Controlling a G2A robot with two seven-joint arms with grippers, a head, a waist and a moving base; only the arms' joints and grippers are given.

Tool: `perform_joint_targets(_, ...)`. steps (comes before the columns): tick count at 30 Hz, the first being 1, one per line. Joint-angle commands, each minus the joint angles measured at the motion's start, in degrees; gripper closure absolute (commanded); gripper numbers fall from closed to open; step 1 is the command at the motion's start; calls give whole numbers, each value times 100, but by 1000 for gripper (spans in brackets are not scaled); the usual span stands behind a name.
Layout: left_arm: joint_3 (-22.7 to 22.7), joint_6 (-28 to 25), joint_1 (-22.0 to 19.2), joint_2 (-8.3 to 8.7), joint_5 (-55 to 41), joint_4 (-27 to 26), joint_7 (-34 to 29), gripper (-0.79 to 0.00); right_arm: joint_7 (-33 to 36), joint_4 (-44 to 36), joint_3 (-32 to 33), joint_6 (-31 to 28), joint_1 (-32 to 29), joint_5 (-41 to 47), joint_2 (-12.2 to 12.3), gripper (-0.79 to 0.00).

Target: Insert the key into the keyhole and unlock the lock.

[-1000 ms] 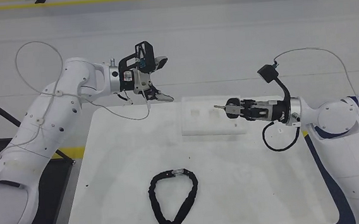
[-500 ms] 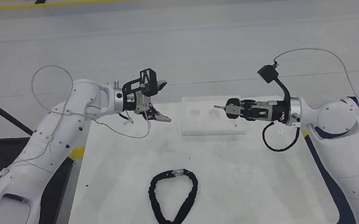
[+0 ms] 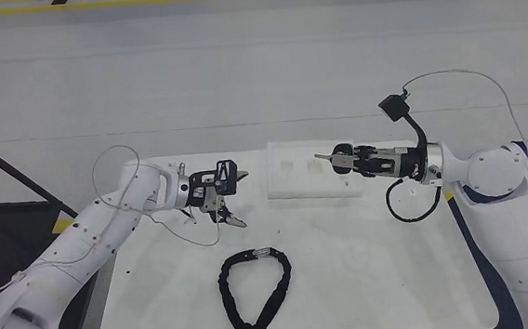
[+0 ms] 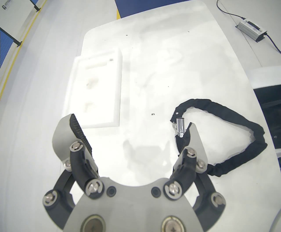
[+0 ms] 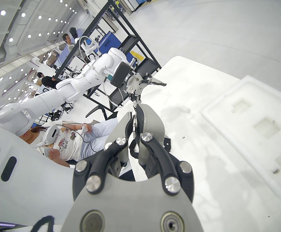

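While foam tray (image 3: pixel 289 189) sits at 12 o'clock on table (image 3: pixel 394 275), right gripper (image 3: pixel 336 158) pinches key (image 3: pixel 322 158) above it; left gripper (image 3: pixel 233 220) spread wide, 12 o'clock of chain lock (image 3: pixel 255 291).

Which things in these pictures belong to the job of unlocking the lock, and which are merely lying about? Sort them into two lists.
Part of the job:
- key, gripped in the right gripper
- chain lock, lying on the table
- left gripper, open, close to the lock

Lying about:
- white foam tray on the table
- power adapter on the floor
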Motion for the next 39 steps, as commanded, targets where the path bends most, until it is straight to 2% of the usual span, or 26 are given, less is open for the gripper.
perform_joint_targets(1, 188, 0, 18, -1, 276, 88, 309, -785, 0, 0, 0, 0, 0, 0, 0, 0)
perform_joint_targets(4, 621, 0, -10, -17, 475, 229, 615, -785, 0, 0, 0, 0, 0, 0, 0, 0)
perform_joint_targets(7, 1025, 0, -209, -33, 461, 374, 828, -785, 0, 0, 0, 0, 0, 0, 0, 0)
perform_joint_targets(12, 1804, 0, -594, -80, 258, 559, 756, -785, 0, 0, 0, 0, 0, 0, 0, 0)
perform_joint_targets(28, 1791, 44, -583, -80, 243, 558, 749, -785, 0, 0, 0, 0, 0, 0, 0, 0)
perform_joint_targets(30, 1684, 171, -507, -66, 14, 602, 730, -785, 0, 0, 0, 0, 0, 0, 0, 0)
perform_joint_targets(33, 1533, 52, -373, -29, -387, 631, 725, -785, 0, 0, 0, 0, 0, 0, 0, 0)
perform_joint_targets(39, 1455, 298, 70, -26, -526, 510, 609, -785, 0, 0, 0, 0, 0, 0, 0, 0)
